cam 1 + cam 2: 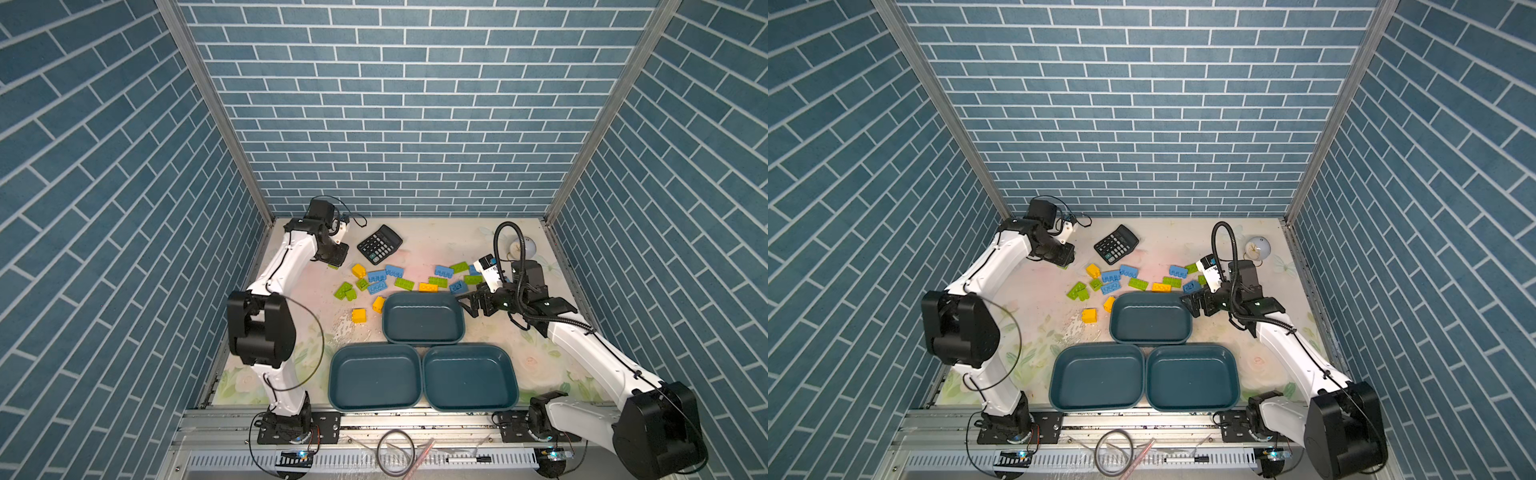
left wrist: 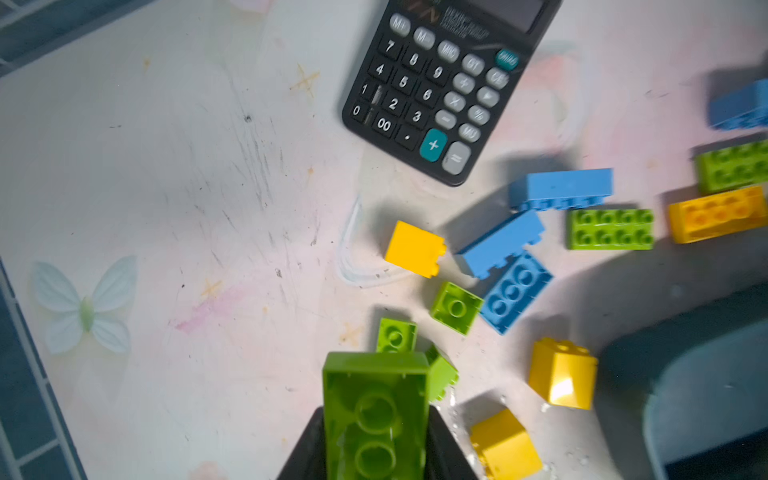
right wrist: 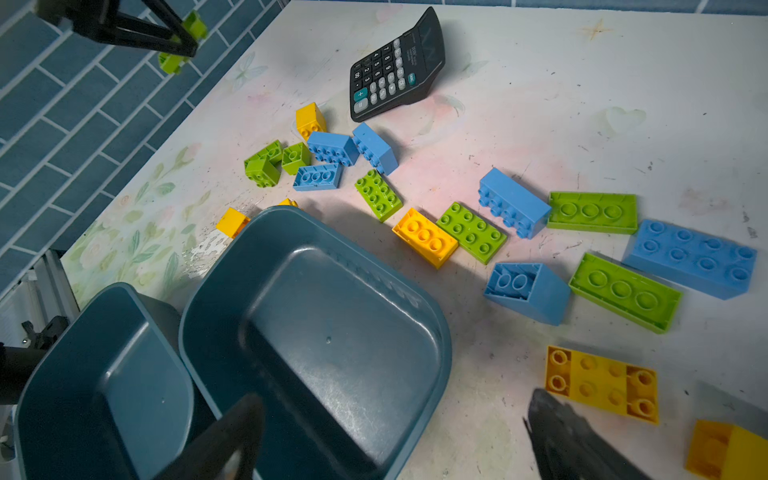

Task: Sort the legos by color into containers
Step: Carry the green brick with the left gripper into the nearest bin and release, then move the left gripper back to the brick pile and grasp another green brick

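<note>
At the far left my left gripper [image 2: 376, 419] is shut on a lime green lego [image 2: 374, 374], held hollow side toward the wrist camera and clear of the table; in both top views the left gripper [image 1: 332, 255] [image 1: 1063, 257] mostly hides it. Several green, blue and yellow legos [image 1: 377, 276] lie scattered behind the containers. Three teal containers hold nothing: one behind [image 1: 423, 318], two in front [image 1: 376, 376] [image 1: 469, 376]. My right gripper [image 1: 469, 305] [image 3: 395, 403] is open over the back container's right rim [image 3: 440, 361], near a flat yellow lego [image 3: 602, 382].
A black calculator [image 1: 380, 244] lies behind the legos at the back left. A white ball [image 1: 523, 247] sits at the back right corner. Blue tiled walls close in the back and both sides. Loose cables [image 1: 395, 453] lie on the front rail.
</note>
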